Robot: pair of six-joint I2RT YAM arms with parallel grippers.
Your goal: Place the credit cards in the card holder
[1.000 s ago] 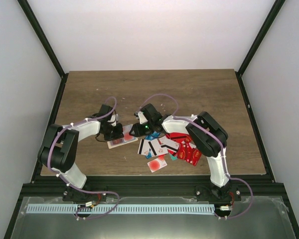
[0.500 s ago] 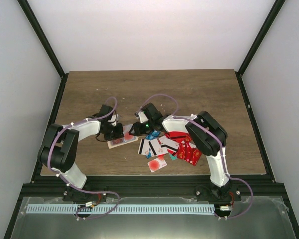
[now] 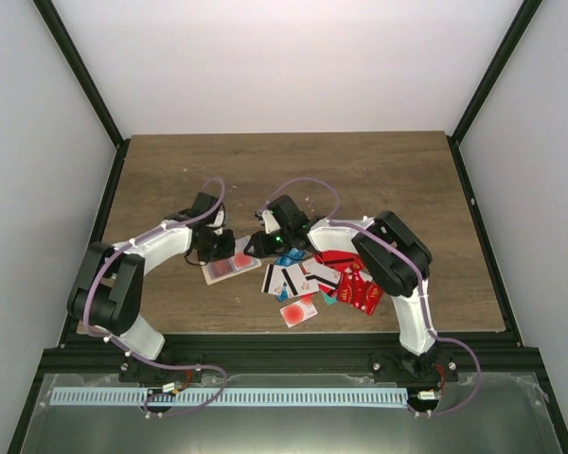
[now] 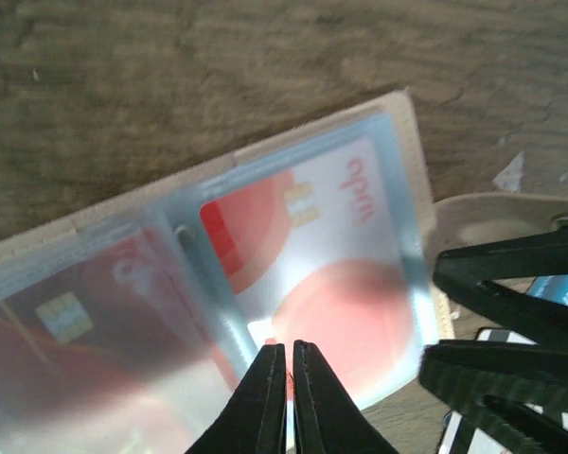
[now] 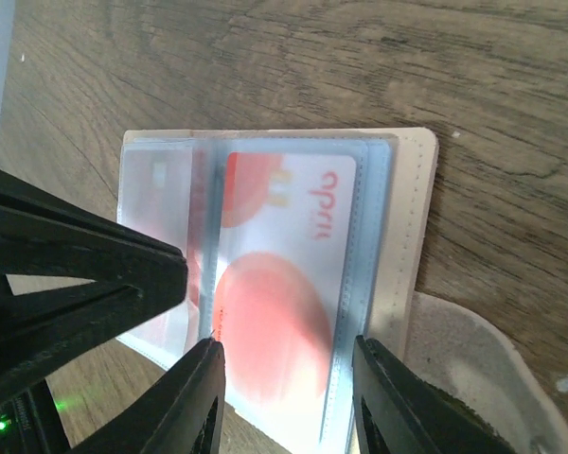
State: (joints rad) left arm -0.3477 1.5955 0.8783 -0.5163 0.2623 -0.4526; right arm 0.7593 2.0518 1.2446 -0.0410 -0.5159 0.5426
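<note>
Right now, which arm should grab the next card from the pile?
Right, probably. The credit cards lie on the right arm's side, close beside the right gripper. The left gripper is shut over the card holder, farther from the pile.

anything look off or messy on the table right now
The red, blue and white plastic cards lie in a jumbled, overlapping heap right of the open beige folding card holder; one white card with a red circle sits apart, askew. Nothing looks damaged.

Matt wood-grain table [image 4: 170, 57]; glossy clear plastic sleeves [image 5: 374, 246], leather-like card holder [image 5: 418, 218]
</note>
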